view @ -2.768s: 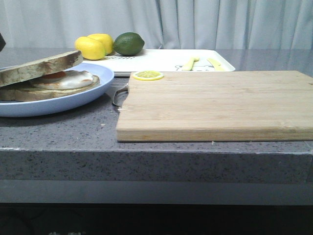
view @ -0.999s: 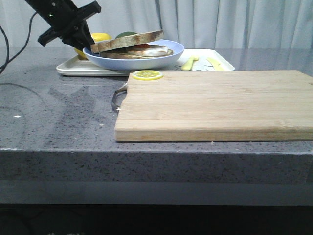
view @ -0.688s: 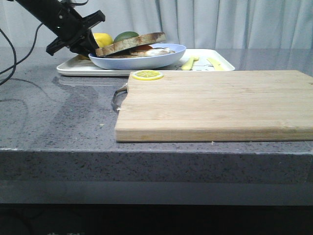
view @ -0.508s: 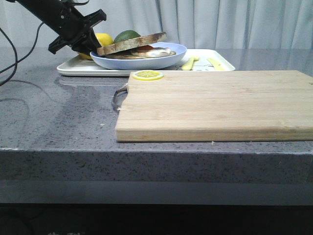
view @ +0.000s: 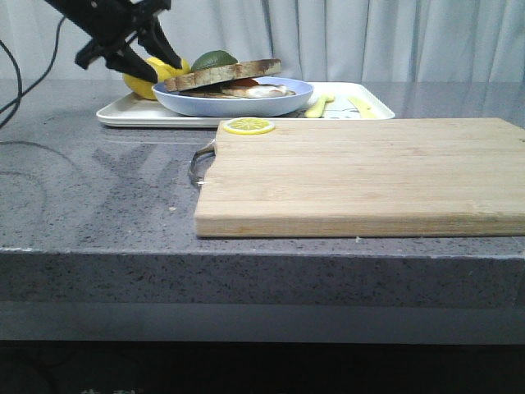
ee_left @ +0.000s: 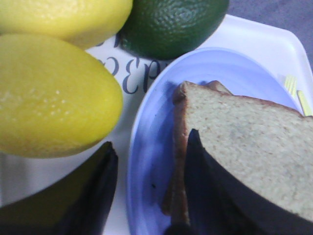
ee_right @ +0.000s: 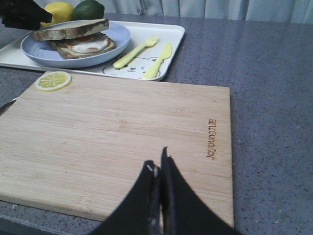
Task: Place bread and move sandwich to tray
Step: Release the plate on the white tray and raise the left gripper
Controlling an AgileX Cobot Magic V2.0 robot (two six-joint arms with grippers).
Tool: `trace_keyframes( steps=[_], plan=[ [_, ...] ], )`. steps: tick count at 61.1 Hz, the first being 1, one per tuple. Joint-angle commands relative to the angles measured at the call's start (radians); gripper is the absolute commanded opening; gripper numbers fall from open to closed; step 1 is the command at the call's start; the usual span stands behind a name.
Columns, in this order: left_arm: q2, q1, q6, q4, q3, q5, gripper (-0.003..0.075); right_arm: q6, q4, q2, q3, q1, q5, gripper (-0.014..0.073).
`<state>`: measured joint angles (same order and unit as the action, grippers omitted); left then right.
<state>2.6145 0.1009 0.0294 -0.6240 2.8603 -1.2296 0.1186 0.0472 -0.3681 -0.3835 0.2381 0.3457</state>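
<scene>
The sandwich [view: 238,84], with a fried egg, lies on a pale-blue plate [view: 238,104] that rests on the cream-white tray [view: 123,116] at the back left. The plain bread slice [view: 223,74] lies on top of it. My left gripper [view: 160,66] is open at the plate's left rim. In the left wrist view its fingers [ee_left: 149,139] straddle the plate rim [ee_left: 151,117] without pinching it, one finger over the bread [ee_left: 244,142]. My right gripper [ee_right: 157,159] is shut and empty, over the wooden cutting board [ee_right: 117,127]. The sandwich [ee_right: 78,41] also shows in the right wrist view.
Two lemons [ee_left: 54,98] and a lime [view: 215,59] lie on the tray's far left, close to my left fingers. A yellow fork [ee_right: 134,49] and knife [ee_right: 159,58] lie on the tray's right half [ee_right: 176,32]. A lemon slice [view: 248,125] sits on the board's corner.
The plate with the sandwich was carried from the front left onto the tray and set down. My left gripper has opened off the plate rim and risen slightly.
</scene>
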Motion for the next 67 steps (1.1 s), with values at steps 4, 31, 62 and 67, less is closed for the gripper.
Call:
trace_keyframes(
  steps=[4,31,62,67],
  plan=[
    [-0.076,-0.004,0.006,-0.034,0.101,-0.028,0.0206,-0.001,-0.002,-0.006,-0.026,-0.005,-0.075,-0.0061],
    [-0.169,0.001,-0.039,-0.024,0.163,-0.028,-0.002,-0.001,-0.002,-0.006,-0.026,-0.005,-0.063,-0.0061],
    [-0.41,0.197,-0.082,0.334,0.01,-0.028,-0.002,-0.001,-0.002,-0.006,-0.026,-0.005,-0.06,-0.0061],
    [-0.506,0.229,-0.082,0.471,-0.155,-0.028,-0.002,-0.001,-0.002,-0.006,-0.026,-0.005,-0.06,-0.0061]
  ],
)
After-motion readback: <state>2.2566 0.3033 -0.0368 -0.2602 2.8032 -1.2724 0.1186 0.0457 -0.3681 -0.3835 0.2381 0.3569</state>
